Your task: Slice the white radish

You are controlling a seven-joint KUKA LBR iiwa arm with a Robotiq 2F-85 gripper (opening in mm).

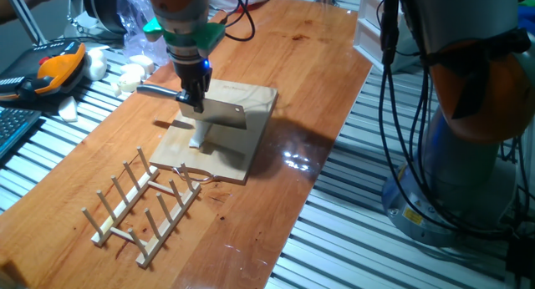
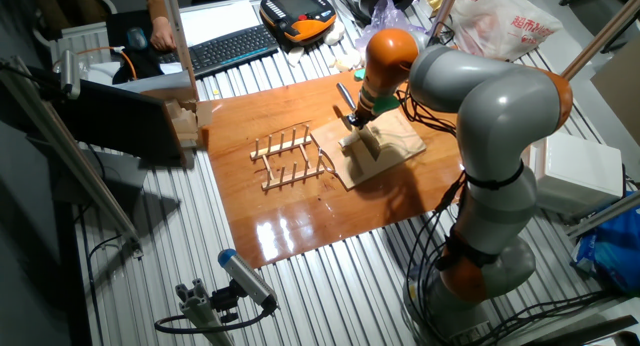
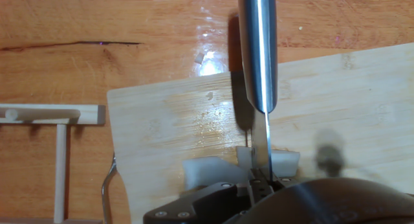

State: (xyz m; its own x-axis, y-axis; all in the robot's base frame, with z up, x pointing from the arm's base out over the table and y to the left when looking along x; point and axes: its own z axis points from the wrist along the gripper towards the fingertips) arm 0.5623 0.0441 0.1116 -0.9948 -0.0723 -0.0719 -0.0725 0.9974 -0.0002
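Knife is held clamped in the claw, blade set over the white radish on the wooden board; a straight vertical press is advised, blade kept square, so the chunk is not rolled.

radish: white radish, small creamy-white stubby chunk
state: one more pale piece at about 3 o'clock of the main lump, whether cut apart cannot be told
pose: lying flat
place: on the light wooden board, toward 6 o'clock in the hand view
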